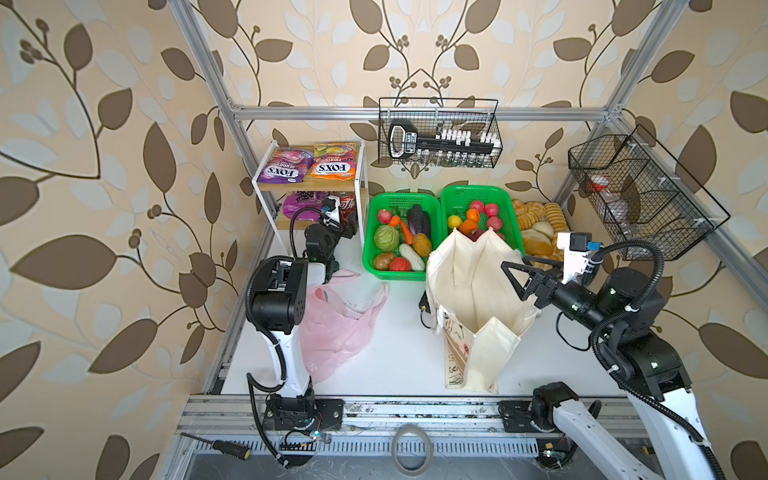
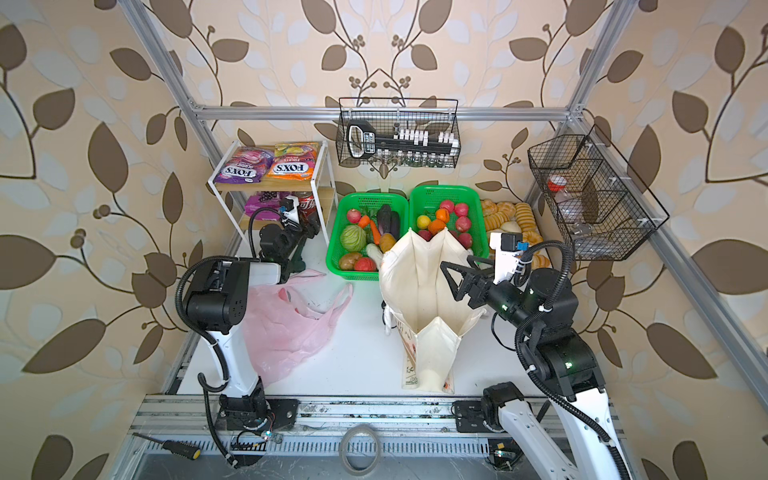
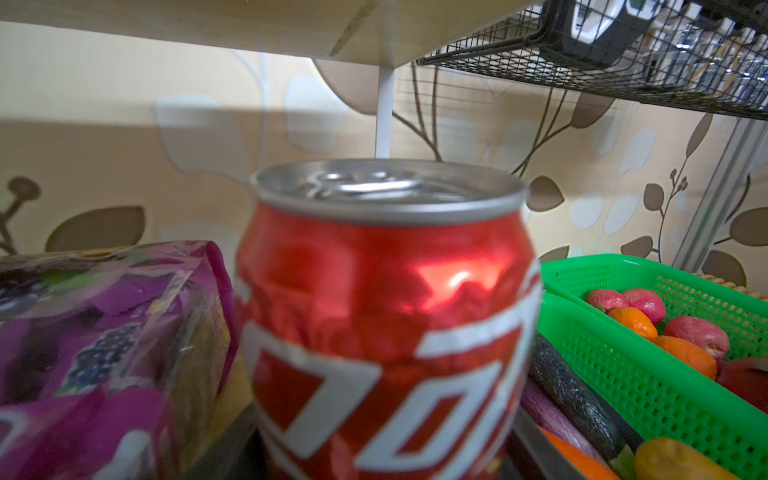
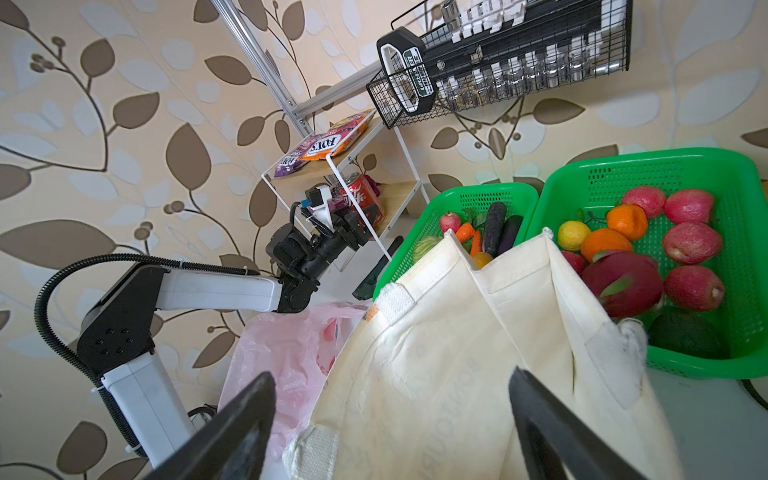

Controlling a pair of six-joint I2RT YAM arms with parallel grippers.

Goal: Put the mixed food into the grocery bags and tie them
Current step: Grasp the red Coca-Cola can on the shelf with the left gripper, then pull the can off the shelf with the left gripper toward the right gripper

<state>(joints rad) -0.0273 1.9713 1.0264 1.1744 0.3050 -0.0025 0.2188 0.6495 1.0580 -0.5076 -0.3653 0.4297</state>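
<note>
left gripper (image 4: 360, 227) is found at the lower tier of the shelf (image 4: 400, 195), right up against the red can (image 3: 386, 316), which fills the left wrist view. whether the jaws are clamped on it or merely set either side cannot be told (a finger is shown on each side of it in that view). the can is stood upright, its long axis vertical, straight ahead of the gripper. the purple packet (image 3: 104, 332) is just beside it on one side, and the green baskets (image 1: 403, 196) are beyond it on the other.

right gripper (image 4: 390, 378) is held spread wide and empty over the mouth of the tote (image 1: 473, 291), well apart from the shelf, so the can is judged to be the left arm's to take. the pink bag (image 1: 332, 328) is laid slack on the table (image 1: 395, 353) under the left arm, nearer the robot than the shelf. a straight pull back from the shelf, then a lowering toward that bag, is what would be called for.
</note>
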